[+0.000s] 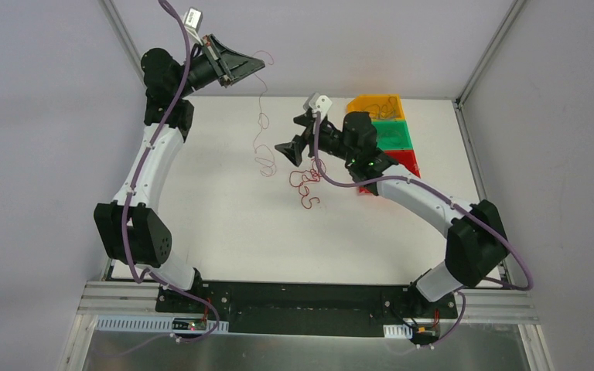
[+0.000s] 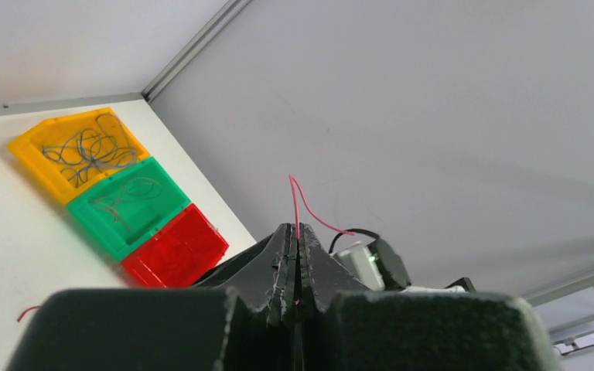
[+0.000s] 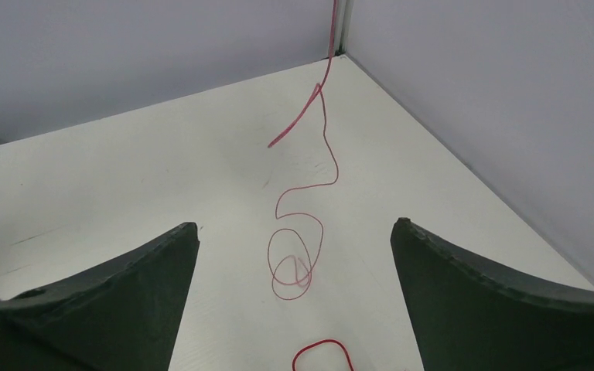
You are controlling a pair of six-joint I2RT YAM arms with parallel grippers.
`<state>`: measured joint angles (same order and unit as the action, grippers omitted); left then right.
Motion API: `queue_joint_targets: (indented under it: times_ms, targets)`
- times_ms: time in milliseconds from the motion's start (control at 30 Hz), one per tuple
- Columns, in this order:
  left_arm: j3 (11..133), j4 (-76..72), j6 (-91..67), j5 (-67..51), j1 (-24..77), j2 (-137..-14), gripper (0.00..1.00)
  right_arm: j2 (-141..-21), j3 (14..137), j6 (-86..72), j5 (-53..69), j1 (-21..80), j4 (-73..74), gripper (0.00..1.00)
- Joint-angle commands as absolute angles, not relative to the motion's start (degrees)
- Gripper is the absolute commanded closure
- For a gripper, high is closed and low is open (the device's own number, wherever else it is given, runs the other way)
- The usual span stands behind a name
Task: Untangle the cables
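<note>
White table (image 1: 216, 232), plain grey walls (image 1: 46, 116): 1 red cable (image 1: 261, 120) raised.
Left gripper (image 1: 259, 66) is clamped on it at far centre, and its tail reaches the table. Right gripper (image 1: 285, 149) is spread wide and empty, high above the tangle of red cables (image 1: 306, 188). 3 coloured bins (image 1: 404, 144) sit far right.

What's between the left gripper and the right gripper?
One red cable, hanging from the shut left gripper to the table; the open right gripper faces it. Top view shows it.
</note>
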<state>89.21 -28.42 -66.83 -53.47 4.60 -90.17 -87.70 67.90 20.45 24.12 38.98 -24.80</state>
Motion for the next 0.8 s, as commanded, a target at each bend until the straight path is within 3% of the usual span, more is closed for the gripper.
queue_joint_targets:
  times_ms: [0,267,467,500,533,633,667,767]
  targets:
    - [93.91,-30.81,-68.21,-53.20,4.53,-86.94,1.00,-91.83,70.31,22.49,21.80,41.08,-34.87,0.01]
    - [96.78,-29.77,-67.10,-54.22,8.94,-85.31,1.00,-97.96,74.39,22.90,19.93,42.76,-43.92,0.01]
    - [98.40,-26.82,-66.33,-52.43,9.58,-84.91,1.00,-101.55,78.88,20.41,19.41,43.55,-49.10,0.11]
    - [98.50,-26.51,-66.13,-52.25,9.58,-84.84,1.00,-101.86,79.27,20.22,19.50,43.70,-50.00,0.18]
    - [98.71,-26.15,-65.87,-52.13,9.58,-84.87,1.00,-102.08,79.54,20.11,19.66,43.85,-50.77,0.31]
    - [99.13,-25.61,-64.74,-51.58,9.24,-84.78,1.00,-101.71,79.24,20.15,19.56,43.86,-52.19,0.95]
    - [98.93,-25.07,-64.22,-50.93,8.78,-84.69,1.00,-101.15,78.58,20.17,18.96,43.89,-52.70,1.00]
    - [96.19,-20.74,-61.87,-46.57,5.28,-83.89,1.00,-98.07,76.00,20.43,18.38,43.80,-52.74,1.00]
